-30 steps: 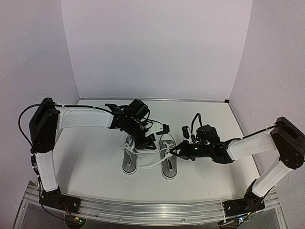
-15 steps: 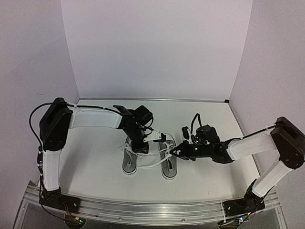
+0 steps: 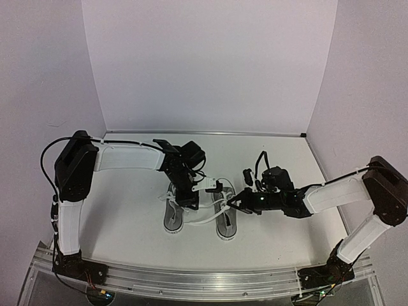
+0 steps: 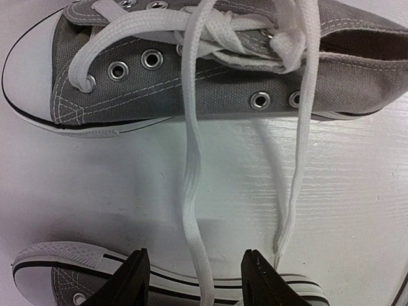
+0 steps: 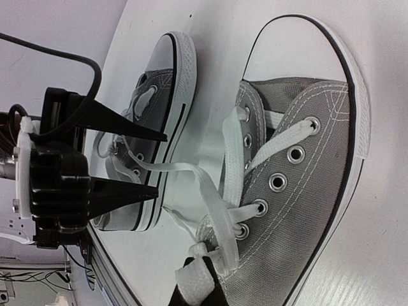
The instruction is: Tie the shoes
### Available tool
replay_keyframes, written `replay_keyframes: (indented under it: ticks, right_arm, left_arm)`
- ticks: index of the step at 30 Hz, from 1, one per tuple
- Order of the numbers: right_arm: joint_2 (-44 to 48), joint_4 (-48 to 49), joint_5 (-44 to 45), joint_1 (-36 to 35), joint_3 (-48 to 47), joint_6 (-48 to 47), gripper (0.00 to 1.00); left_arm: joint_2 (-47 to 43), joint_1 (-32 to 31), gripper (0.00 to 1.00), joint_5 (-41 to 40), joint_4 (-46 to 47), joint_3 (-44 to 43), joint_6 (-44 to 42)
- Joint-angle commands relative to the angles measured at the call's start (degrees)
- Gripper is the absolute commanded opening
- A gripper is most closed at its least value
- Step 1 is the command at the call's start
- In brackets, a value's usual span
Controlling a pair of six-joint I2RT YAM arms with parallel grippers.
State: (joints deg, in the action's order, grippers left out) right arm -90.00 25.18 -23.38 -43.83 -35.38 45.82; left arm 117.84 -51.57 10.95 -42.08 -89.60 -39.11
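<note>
Two grey canvas shoes with white toe caps lie side by side: the left shoe (image 3: 173, 215) and the right shoe (image 3: 224, 220). My left gripper (image 3: 189, 199) hovers low between them, open, with a loose white lace (image 4: 194, 210) from the right shoe (image 4: 210, 70) running between its fingertips (image 4: 137, 280). The left shoe's toe (image 4: 57, 274) shows at the bottom of the left wrist view. My right gripper (image 5: 197, 290) is shut on a white lace end at the right shoe's (image 5: 306, 185) top eyelets. The right wrist view also shows the left shoe (image 5: 156, 95) and the open left gripper (image 5: 162, 162).
The white table (image 3: 121, 210) is closed in by white walls at the back and both sides. An aluminium rail (image 3: 191, 279) runs along the near edge. Black cables loop above the right wrist (image 3: 261, 162).
My left arm has swung in and down, bringing its open gripper low between the shoes and around the loose lace. The right gripper has stayed put on its lace.
</note>
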Motion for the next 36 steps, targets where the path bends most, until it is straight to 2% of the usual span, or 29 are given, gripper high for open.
replay_keyframes:
  ticks: [1, 6, 13, 15, 18, 21, 27, 30, 36]
  right_arm:
    - [0.90, 0.10, 0.82, -0.36, -1.83, -0.83, 0.00]
    - [0.82, 0.13, 0.96, -0.37, -1.94, -0.73, 0.00]
    - [0.44, 0.11, 1.14, -0.37, -2.04, -0.65, 0.00]
    - [0.44, 0.10, 1.20, -0.37, -2.06, -0.65, 0.00]
    - [0.36, 0.05, 1.23, -0.37, -2.09, -0.69, 0.00]
    - [0.31, 0.03, 1.23, -0.38, -2.24, -0.73, 0.00]
    - [-0.15, -0.10, 1.22, -0.38, -3.02, -0.82, 0.00]
    - [-0.55, -0.22, 1.31, -0.38, -3.60, -1.04, 0.00]
    - [-0.78, -0.94, 1.53, -0.26, -4.77, -1.66, 0.00]
  left_arm:
    - [0.59, 0.02, 0.52, 1.14, -3.10, -4.49, -0.92]
    - [2.97, 0.07, 0.50, -3.03, -5.62, -6.49, -1.55]
    - [5.39, -0.16, 0.48, -3.98, -8.01, -8.87, -2.51]
    - [5.95, -0.34, 0.43, -4.27, -8.62, -9.27, -2.69]
    - [5.98, -0.40, 0.25, -4.24, -8.67, -9.34, -2.71]
    - [4.21, -0.41, 0.13, -3.15, -7.37, -8.64, -2.21]
    - [-4.87, -0.47, 0.04, 2.58, -2.24, -4.76, -0.09]
    - [-7.80, -0.94, 0.00, 2.41, -1.86, -3.19, 1.09]
    - [-12.17, -4.22, 0.00, 1.79, -1.26, 1.44, 3.15]
